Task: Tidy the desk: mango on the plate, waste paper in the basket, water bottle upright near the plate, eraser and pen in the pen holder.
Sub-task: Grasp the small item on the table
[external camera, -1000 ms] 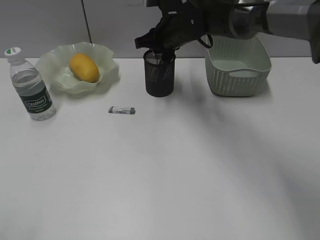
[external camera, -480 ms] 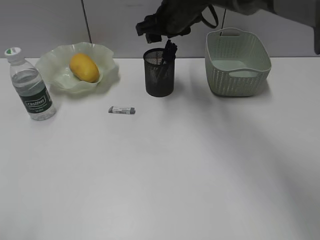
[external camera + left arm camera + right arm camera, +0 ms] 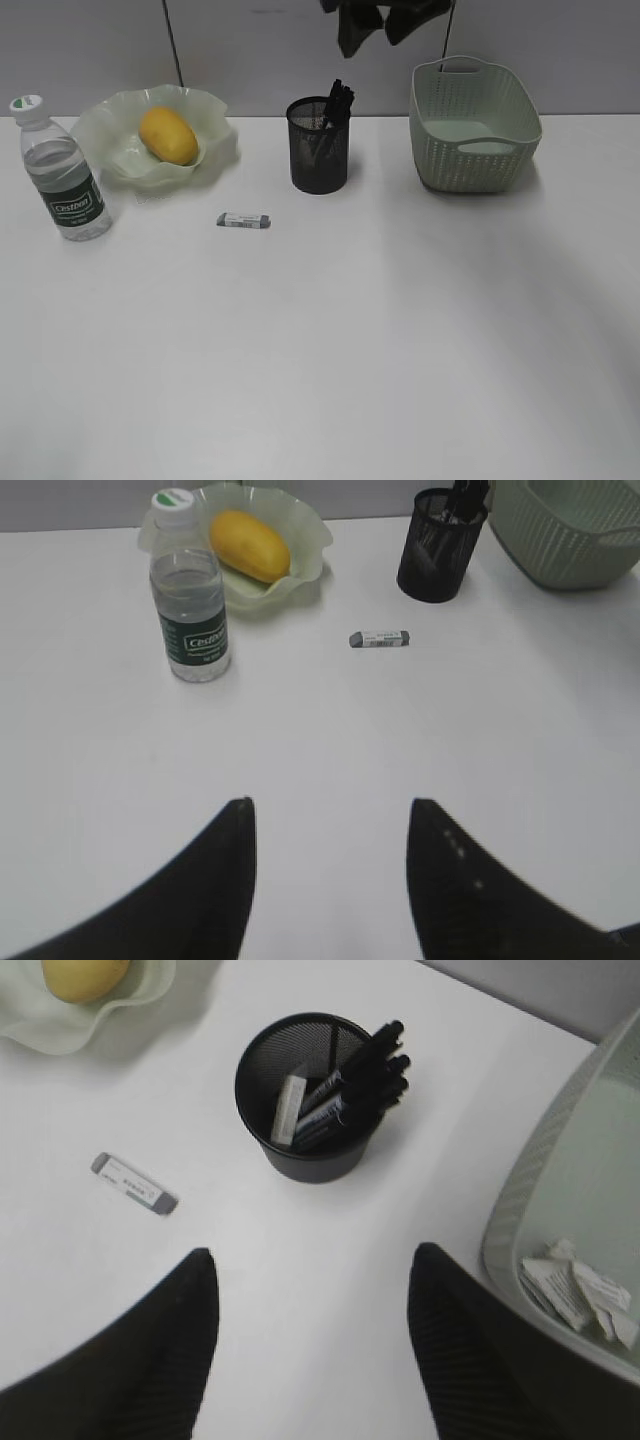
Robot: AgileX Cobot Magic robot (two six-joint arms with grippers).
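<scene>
Right hand (image 3: 305,1345) spread, empty, above holder (image 3: 310,1095).
Eraser (image 3: 244,220) on table: light, stiff, flat; pinch across its narrow sides.

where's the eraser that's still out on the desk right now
In the exterior view the eraser lies flat on the desk, left of centre, in front of the gap between the plate and the pen holder.

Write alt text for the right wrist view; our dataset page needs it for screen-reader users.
Looking down between two open end effector fingers, a black mesh pen holder holds several black pens and a pale eraser. A second eraser lies on the white desk to its left. Crumpled waste paper sits in the pale green basket at right; the mango rests in the plate at top left.
</scene>
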